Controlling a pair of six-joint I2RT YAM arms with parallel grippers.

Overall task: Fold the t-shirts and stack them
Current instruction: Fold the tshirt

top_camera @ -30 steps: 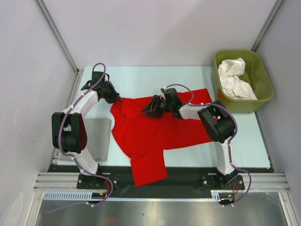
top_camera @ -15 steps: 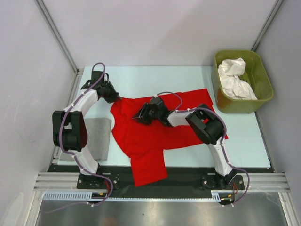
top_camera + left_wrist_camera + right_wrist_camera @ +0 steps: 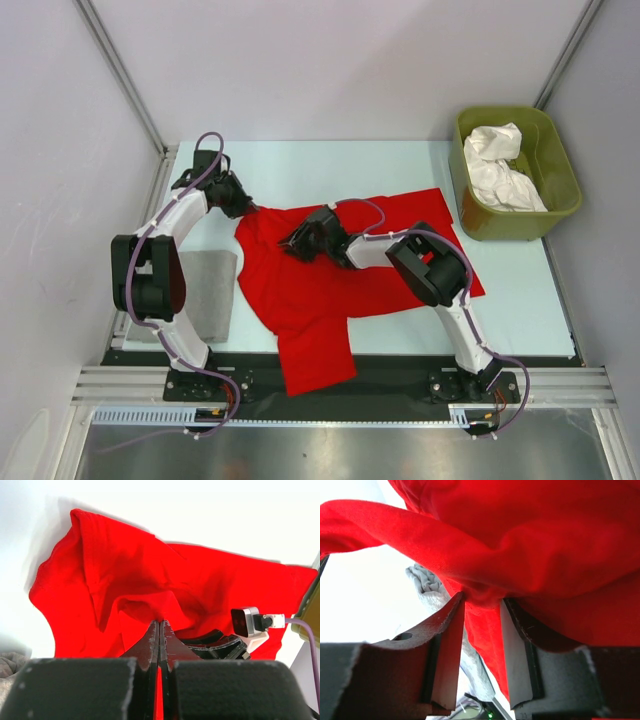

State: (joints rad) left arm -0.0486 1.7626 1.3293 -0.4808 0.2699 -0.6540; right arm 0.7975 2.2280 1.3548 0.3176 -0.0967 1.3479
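Across the middle of the table [image 3: 400,165]: the red t-shirt [image 3: 340,280] lies spread and rumpled, its body running from the far left toward the right, with one end draped over the near edge between the two arm bases.
Shirt's far-left corner: raised into a ridge where the left gripper [image 3: 245,208] holds it. The cloth around that corner is creased and partly doubled over.
Left jaws: pressed together, with only a thin strip of red cloth showing between the fingers in the left wrist view.
Shirt's upper middle: the right gripper [image 3: 297,243] sits low on the cloth here, near the left gripper but apart from it, its arm stretched leftward across the shirt.
Right jaws: narrow, with a bunched fold of red cloth between the still-open tips, not yet gripped. More red cloth hangs over and beyond the fingers.
Other shirts: the white t-shirts [image 3: 505,165] lie crumpled together inside the olive-green tub [image 3: 520,228]; how many there are I cannot tell.
Tub: at the far right of the table, just beside the red shirt's right end and well apart from both grippers.
Left side: the grey pad [image 3: 210,290] lies just beside the shirt's left edge, partly hidden by the left arm.
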